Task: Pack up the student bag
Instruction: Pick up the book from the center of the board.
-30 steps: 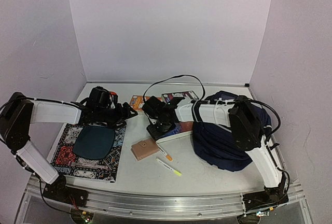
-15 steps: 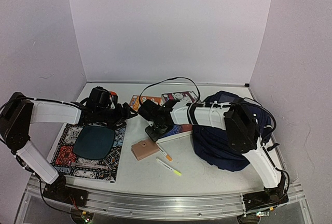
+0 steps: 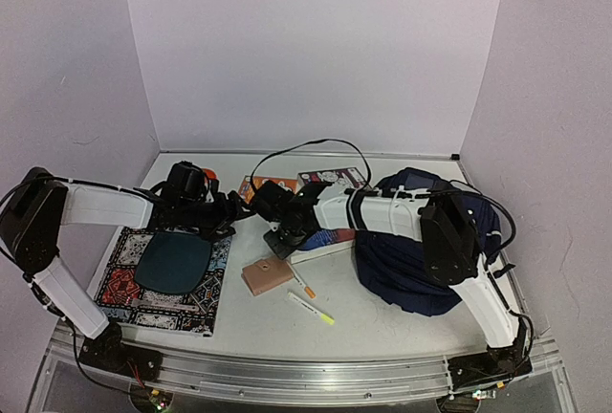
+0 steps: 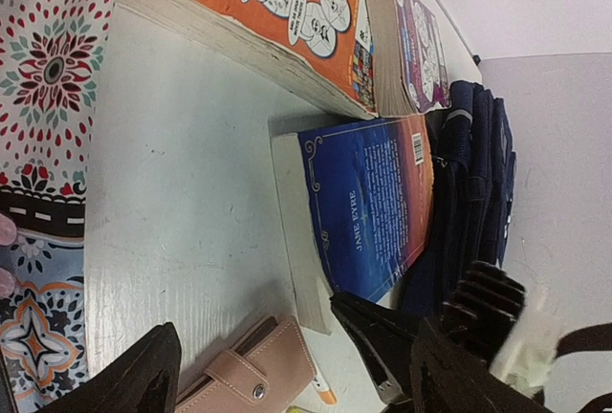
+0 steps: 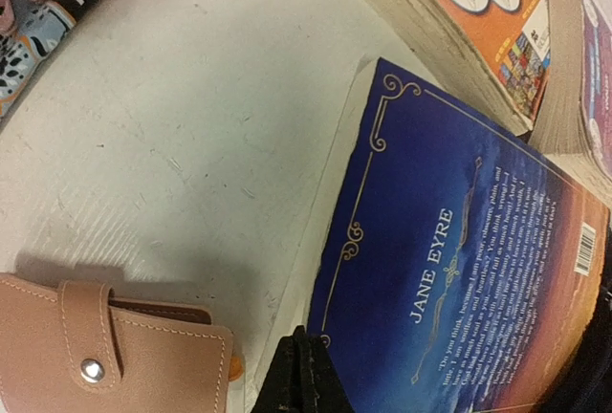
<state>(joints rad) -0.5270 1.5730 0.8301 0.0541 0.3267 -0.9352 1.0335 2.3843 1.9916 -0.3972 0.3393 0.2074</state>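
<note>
The student bag [image 3: 413,262], navy with thin stripes, lies slumped at the right of the table, and its folds also show in the left wrist view [image 4: 478,174]. My right gripper [image 3: 280,238] reaches left across the bag. It is shut [image 5: 304,377], fingers pressed together at the near corner of a blue "Jane Eyre" book [image 5: 459,260]. Whether the cover is pinched is unclear. My left gripper [image 3: 226,208] hovers open [image 4: 296,384] left of that book [image 4: 368,207], holding nothing.
An orange book [image 3: 256,186] and a purple book [image 3: 331,179] lie at the back. A tan wallet [image 3: 266,274] and two markers [image 3: 304,284] [image 3: 312,308] lie in front. A patterned notebook [image 3: 124,284] carries a dark teal pouch [image 3: 173,260] at the left.
My right gripper has shifted left along the blue book to its corner and closed. The left arm has stayed where it was, still open.
</note>
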